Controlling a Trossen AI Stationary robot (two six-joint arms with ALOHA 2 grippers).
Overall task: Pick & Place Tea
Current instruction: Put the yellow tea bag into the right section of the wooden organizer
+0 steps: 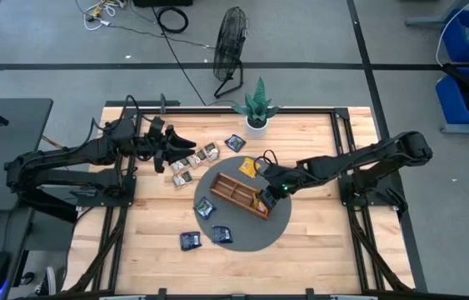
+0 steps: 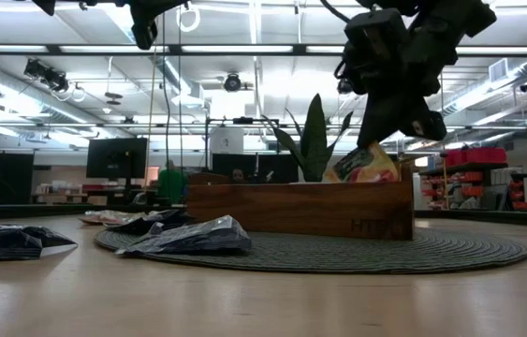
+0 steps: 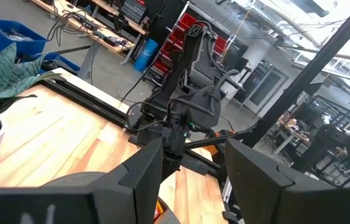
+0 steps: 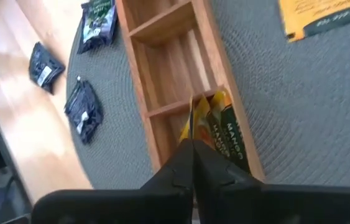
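Note:
A long wooden tray [image 1: 234, 193] lies on a round grey mat [image 1: 277, 229]. My right gripper [image 4: 192, 148] slants down over the tray's right end compartment, shut at a yellow tea sachet [image 4: 194, 115] that stands on edge there. A second yellow sachet [image 4: 229, 138] leans beside it. Another yellow sachet [image 1: 249, 167] and two dark ones [image 1: 205, 207] [image 1: 222, 234] lie flat on the mat. My left gripper [image 1: 172, 150] hovers open and level above several pale sachets [image 1: 186, 167] at the far left. My right gripper pinches the upright yellow sachet by its upper edge [image 4: 193, 127] between the two fingertips. The fingers slant down from the table's right side. The sachet stands tilted in the end compartment, its top [image 2: 364, 157] above the tray wall; its lower end is hidden inside the tray.
A potted plant [image 1: 256, 108] stands at the far edge behind the mat. A dark sachet [image 1: 235, 142] lies near the plant and another [image 1: 190, 240] on the bare wood near the front. The tray's other compartments [image 4: 162, 56] show bare wood.

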